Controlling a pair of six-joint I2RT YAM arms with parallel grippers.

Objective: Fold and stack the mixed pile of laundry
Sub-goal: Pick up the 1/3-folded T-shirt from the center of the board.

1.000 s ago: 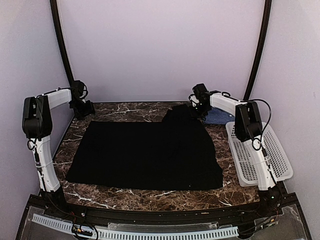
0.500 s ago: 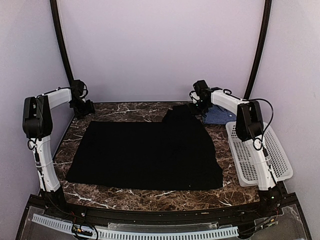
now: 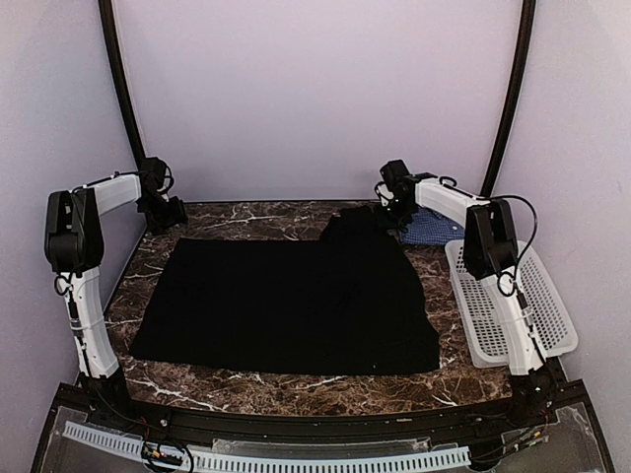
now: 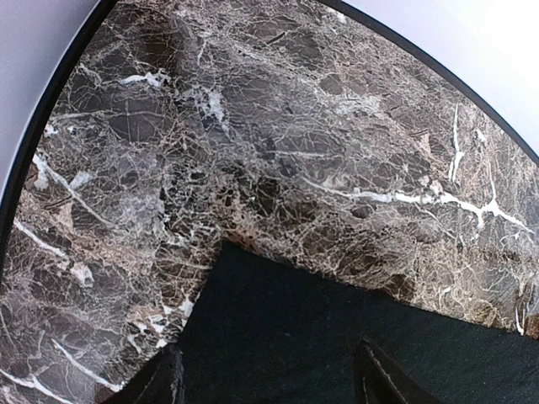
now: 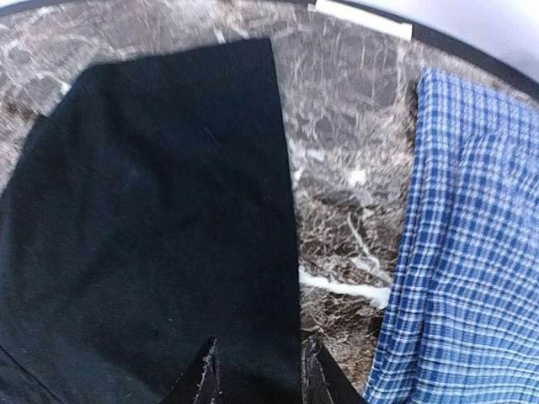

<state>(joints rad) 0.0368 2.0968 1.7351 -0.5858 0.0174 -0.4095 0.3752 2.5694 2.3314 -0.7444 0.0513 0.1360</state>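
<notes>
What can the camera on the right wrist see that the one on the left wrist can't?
Only the right wrist view shows the blue checked shirt, lying beside the black garment with bare marble between them. Only the left wrist view shows that garment's pointed corner. Both show the black garment spread on the marble table.

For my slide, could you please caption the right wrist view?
Right claw over black garment; blue checked shirt apart on marble tabletop.
</notes>
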